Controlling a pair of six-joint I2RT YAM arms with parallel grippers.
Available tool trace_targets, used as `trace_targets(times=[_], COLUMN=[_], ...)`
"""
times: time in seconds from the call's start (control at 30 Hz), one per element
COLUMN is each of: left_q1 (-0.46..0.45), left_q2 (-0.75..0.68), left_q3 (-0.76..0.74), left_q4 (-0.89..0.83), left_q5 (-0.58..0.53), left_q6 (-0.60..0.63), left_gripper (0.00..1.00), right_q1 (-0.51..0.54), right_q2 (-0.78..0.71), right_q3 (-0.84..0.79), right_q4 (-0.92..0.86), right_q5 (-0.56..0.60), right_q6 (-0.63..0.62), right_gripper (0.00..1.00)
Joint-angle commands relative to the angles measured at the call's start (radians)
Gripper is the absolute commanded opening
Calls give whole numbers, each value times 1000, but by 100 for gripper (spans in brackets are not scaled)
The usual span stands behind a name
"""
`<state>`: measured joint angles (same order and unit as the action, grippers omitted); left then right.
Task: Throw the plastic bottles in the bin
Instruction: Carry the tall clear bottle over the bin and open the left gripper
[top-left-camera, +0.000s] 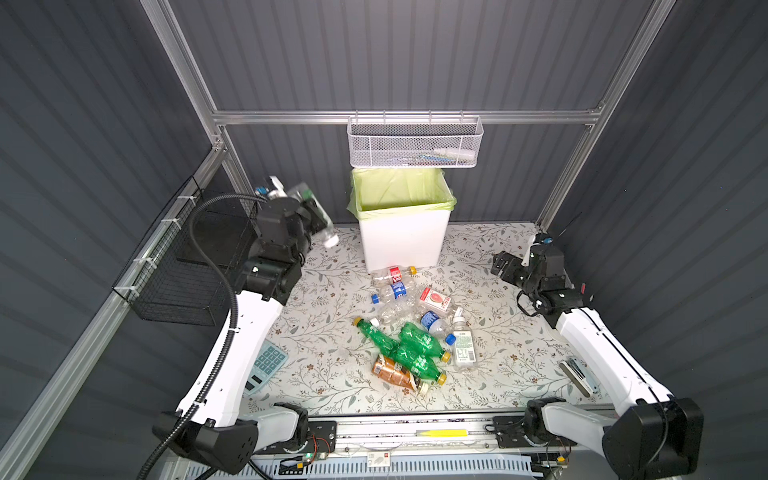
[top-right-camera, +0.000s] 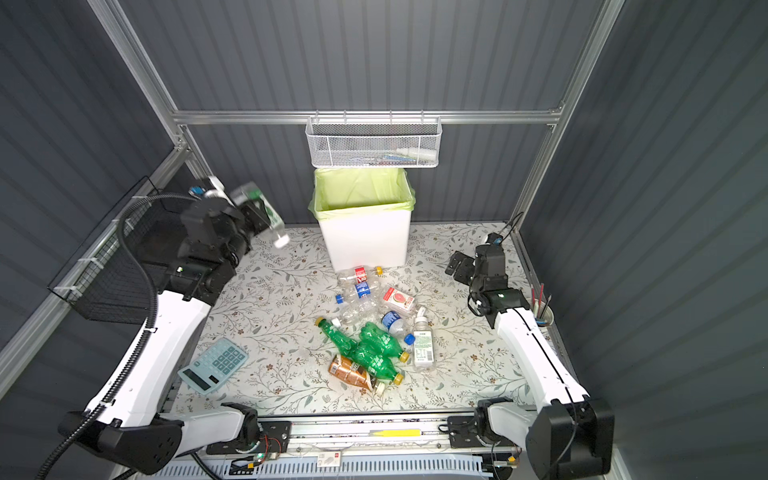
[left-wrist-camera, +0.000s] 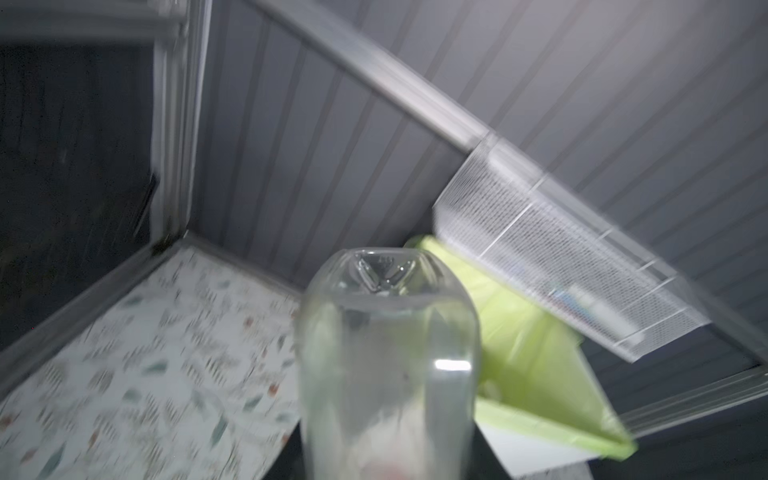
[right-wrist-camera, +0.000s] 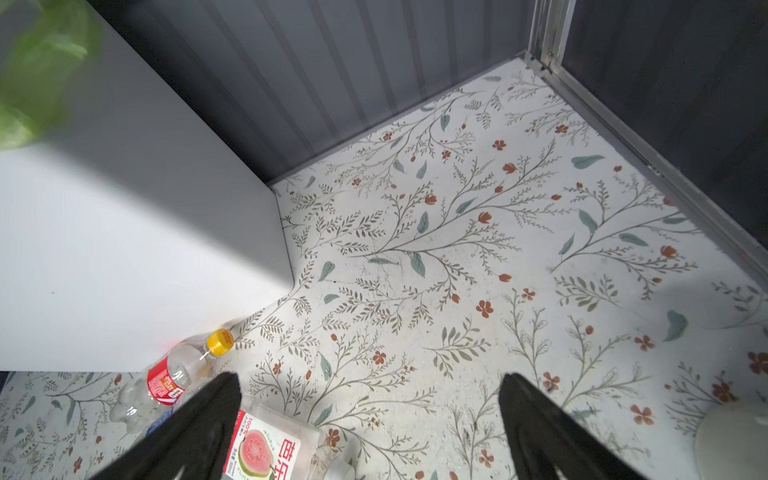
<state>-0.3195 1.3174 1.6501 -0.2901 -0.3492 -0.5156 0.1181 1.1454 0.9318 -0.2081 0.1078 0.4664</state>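
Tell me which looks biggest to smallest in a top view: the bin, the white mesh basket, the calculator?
1. bin
2. white mesh basket, looking nearly as big as the bin, so that order is unsure
3. calculator, clearly smallest

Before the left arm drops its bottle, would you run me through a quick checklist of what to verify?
1. Left gripper shut on the clear bottle: ok.
2. Bottle above the bin opening: not ok, it is to the left of the rim.
3. Bin opening unobstructed from the left: ok; the white mesh basket hangs behind and above it.
4. Right gripper open, holding nothing, apart from the bin: ok.
5. Grip firmness: cannot tell, the left wrist view is blurred.
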Motion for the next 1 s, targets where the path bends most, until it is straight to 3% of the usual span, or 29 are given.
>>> trace_targets(times=[0.0, 0.13, 0.2, 0.23, 0.27, 0.3, 0.33, 0.47, 0.63, 0.97], left_q1=[-4, -4, -14, -21, -28, -39, -47, -83, -87, -87], left_q2=[146, 394, 597, 685, 772, 820, 826, 636, 471, 269], left_q3=[152, 335, 548, 664, 784, 848, 848, 546, 354, 81], left_q4=[151, 229, 125, 57, -20, -51, -32, 264, 361, 409], left_q5=[74, 228, 367, 419, 463, 488, 493, 417, 412, 369], left_q6=[146, 67, 14, 4, -1, -4, -4, 67, 133, 201], left_gripper=[36, 36, 37, 44, 56, 68, 73, 99, 100, 100], right_q1=[-7, -8, -8, -6, -3, 0, 3, 12, 44, 279], right_q2=[-48, -68, -51, -37, -33, 5, 13, 5, 18, 100], right_q3=[-28, -64, -86, -88, -82, -74, -64, -64, -52, -63], right_q4=[40, 66, 102, 112, 110, 97, 86, 77, 10, -245], right_q5=[34, 25, -40, -69, -94, -109, -119, -104, -82, 80], right_q6=[8, 45, 75, 83, 90, 99, 102, 107, 106, 169], right_gripper=[99, 99, 99, 99, 99, 99, 99, 99, 97, 97])
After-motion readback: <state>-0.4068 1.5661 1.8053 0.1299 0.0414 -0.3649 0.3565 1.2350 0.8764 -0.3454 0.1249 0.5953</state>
